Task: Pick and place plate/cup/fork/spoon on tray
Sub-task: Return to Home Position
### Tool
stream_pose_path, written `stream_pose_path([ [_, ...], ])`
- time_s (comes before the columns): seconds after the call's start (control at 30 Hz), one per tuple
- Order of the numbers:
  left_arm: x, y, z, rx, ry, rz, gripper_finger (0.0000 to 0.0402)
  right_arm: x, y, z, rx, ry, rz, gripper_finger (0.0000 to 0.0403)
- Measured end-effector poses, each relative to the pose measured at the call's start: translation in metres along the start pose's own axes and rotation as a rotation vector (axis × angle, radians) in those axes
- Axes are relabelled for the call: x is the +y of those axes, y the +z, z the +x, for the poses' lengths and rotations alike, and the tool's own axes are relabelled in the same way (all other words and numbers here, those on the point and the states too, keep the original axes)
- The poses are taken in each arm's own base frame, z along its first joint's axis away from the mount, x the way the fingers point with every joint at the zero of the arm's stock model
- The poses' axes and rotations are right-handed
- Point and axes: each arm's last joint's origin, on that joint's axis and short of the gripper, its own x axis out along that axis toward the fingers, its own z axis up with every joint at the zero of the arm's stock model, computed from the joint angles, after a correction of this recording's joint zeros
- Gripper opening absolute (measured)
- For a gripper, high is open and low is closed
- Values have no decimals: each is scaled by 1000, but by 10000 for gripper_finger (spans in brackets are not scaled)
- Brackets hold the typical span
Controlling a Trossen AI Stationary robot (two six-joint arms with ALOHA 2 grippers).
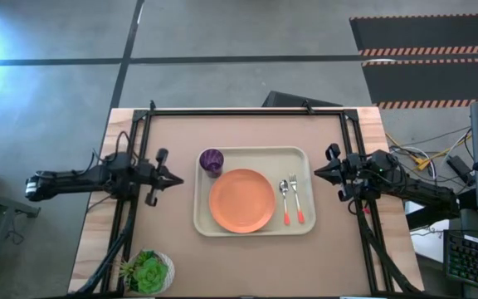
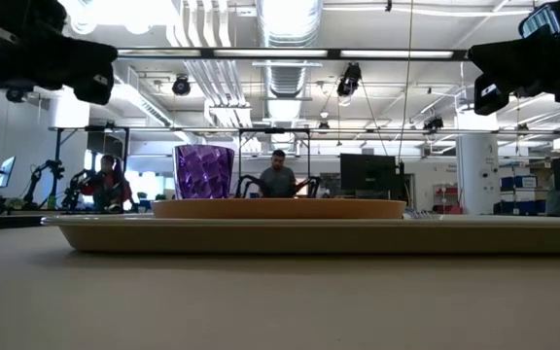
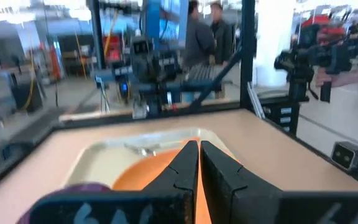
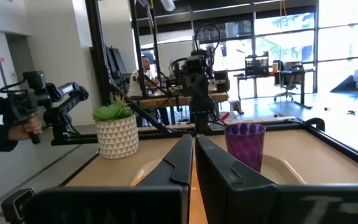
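The cream tray lies in the middle of the table. On it rest the orange plate, the purple cup upright at its far left corner, and the spoon and the fork side by side at its right. My left gripper hovers left of the tray, shut and empty, pointing at it. My right gripper hovers right of the tray, shut and empty. The cup and the plate also show in the wrist views.
A white pot with a green plant stands at the near left corner of the table. A black frame runs along the far edge and both sides. People stand in the room beyond the table.
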Motion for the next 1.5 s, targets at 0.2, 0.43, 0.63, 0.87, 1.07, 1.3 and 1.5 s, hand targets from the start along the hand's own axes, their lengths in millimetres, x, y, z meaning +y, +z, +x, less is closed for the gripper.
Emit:
stream_pose_path([
  [0.2, -3, -20, -6, -37, -2, -44, 0, 0, 0, 0, 0, 0, 1, 11],
  [0.43, -2, -21, -11, -35, 86, -34, 0, 0, 0, 0, 0, 0, 12, 11],
  [0.63, 1, -29, -7, 53, 163, -32, 0, -3, -9, 0, 77, -74, 50, 11],
  [0.87, 1, -28, -7, 45, 165, -31, 0, -3, -9, -1, 75, -83, 26, 11],
  [1.07, 1, -26, -9, 12, 167, -20, 0, -3, -9, 0, 82, -78, -121, 11],
  [1.3, 0, -24, -11, -13, 168, -13, 0, -3, -11, -1, 104, -74, -45, 11],
  [1.5, 0, -23, -12, -24, 168, -11, 0, 2, -10, 1, 93, 35, 24, 11],
])
